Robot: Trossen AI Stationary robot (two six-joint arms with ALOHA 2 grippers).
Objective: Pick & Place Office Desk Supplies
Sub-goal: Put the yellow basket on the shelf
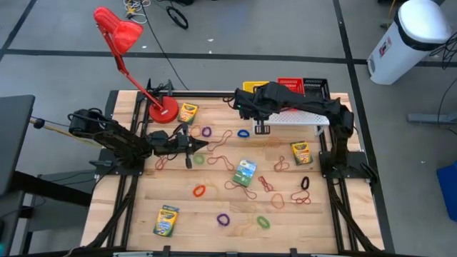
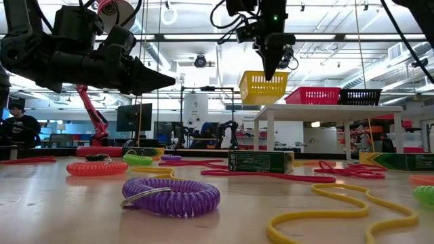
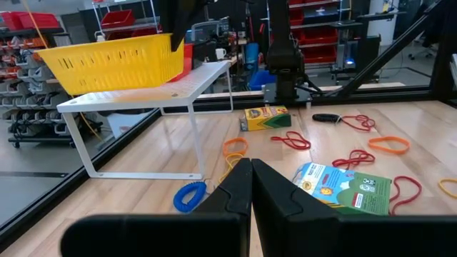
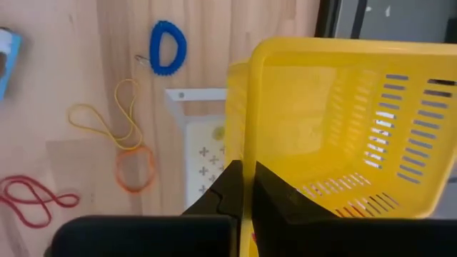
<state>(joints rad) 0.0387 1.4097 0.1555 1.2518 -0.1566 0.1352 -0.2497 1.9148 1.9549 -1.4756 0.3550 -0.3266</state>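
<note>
right wrist view: yellow basket (image 4: 343, 121) rim between right fingers (image 4: 221, 189)

Bright even overhead light, ceiling strip lamps (image 2: 203, 41) glaring in the low view, soft shadows, nearest purple coil (image 2: 171, 196) slightly blurred

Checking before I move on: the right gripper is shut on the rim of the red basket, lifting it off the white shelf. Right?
Not quite. The right gripper is shut on the rim of the yellow basket, not the red one. The right wrist view shows its fingers pinching the yellow wall; the low view shows that basket raised above the white shelf.
</note>
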